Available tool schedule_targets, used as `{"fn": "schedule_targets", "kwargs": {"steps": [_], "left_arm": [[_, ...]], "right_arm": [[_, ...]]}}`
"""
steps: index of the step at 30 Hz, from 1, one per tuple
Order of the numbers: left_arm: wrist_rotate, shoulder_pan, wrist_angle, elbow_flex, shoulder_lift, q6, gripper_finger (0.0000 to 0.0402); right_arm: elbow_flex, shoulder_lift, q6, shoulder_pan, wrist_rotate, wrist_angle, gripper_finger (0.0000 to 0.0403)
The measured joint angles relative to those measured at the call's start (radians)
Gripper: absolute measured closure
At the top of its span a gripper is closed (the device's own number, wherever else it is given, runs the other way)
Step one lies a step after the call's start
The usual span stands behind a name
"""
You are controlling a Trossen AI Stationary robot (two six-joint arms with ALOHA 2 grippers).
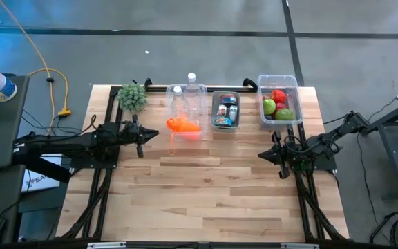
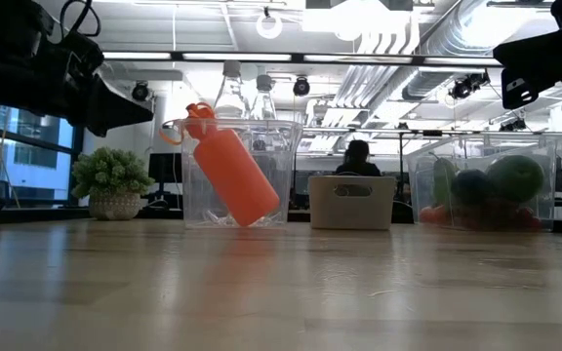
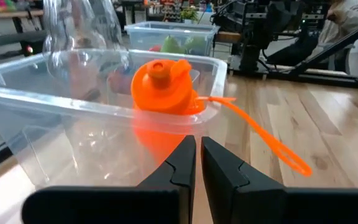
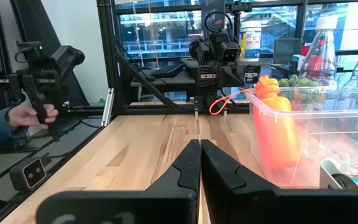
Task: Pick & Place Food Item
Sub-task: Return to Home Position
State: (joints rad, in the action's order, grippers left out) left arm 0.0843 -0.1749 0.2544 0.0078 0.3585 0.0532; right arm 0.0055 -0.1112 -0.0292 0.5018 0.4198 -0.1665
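Red and green fruit (image 1: 278, 104) lies in a clear bin (image 1: 280, 81) at the table's far right. Beside it, a smaller bin (image 1: 225, 95) holds cans (image 1: 226, 112). An orange bottle (image 1: 183, 126) leans tilted in a clear tub (image 1: 187, 88) with two clear bottles; its cap (image 3: 160, 87) rises above the rim. My left gripper (image 1: 155, 133) hovers shut and level, just left of that tub, touching nothing. My right gripper (image 1: 261, 155) hovers shut at the right side, nearer than the fruit bin, with nothing between its fingers.
A small potted plant (image 1: 132, 97) stands at the far left of the table. The orange bottle's strap (image 3: 263, 134) hangs out over the tub's rim. Bare wood (image 1: 206, 200) spans the near half. A person's hand (image 4: 33, 115) holds a device beyond the table.
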Motion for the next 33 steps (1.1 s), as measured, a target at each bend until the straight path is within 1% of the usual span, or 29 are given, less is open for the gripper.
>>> {"fn": "schedule_targets", "kwargs": {"steps": [33], "left_arm": [[-0.001, 0.0, 0.001, 0.0, 0.014, 0.014, 0.0381]], "right_arm": [[0.0, 0.0, 0.0, 0.0, 0.0, 0.0, 0.0401]]}}
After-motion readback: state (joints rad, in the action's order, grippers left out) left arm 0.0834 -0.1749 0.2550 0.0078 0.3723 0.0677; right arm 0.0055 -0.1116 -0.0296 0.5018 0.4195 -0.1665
